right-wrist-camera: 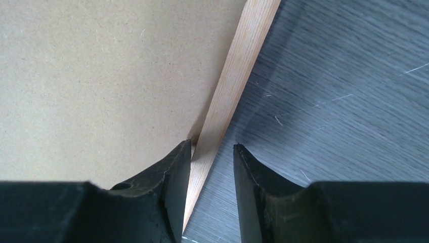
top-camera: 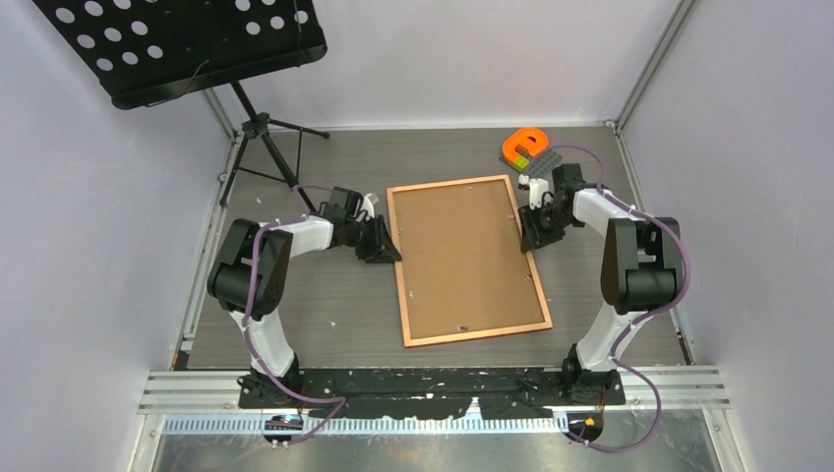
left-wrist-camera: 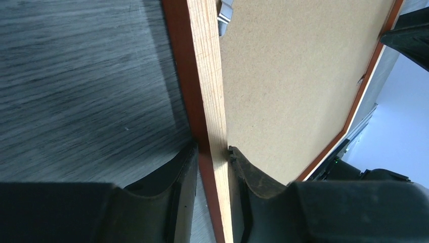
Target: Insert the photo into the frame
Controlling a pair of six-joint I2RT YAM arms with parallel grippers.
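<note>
**A:** Where is the frame found?

**B:** The frame [top-camera: 401, 295] is laid flat, back up, in the middle of the surface [top-camera: 325, 295]. Its brown backing board [top-camera: 467, 258] is seated inside the border and turned upward.

**A:** How is the left claw set?

**B:** The left claw [left-wrist-camera: 212, 152] is placed on the frame's left rail, toward the far end. The rail is pinched between both fingers.

**A:** And the right claw?

**B:** The right claw [right-wrist-camera: 212, 149] is spread astride the right rail, also toward the far end. One finger is held over the board, just beside the rail. A gap of bare surface is seen between the rail and the outer finger.
</note>
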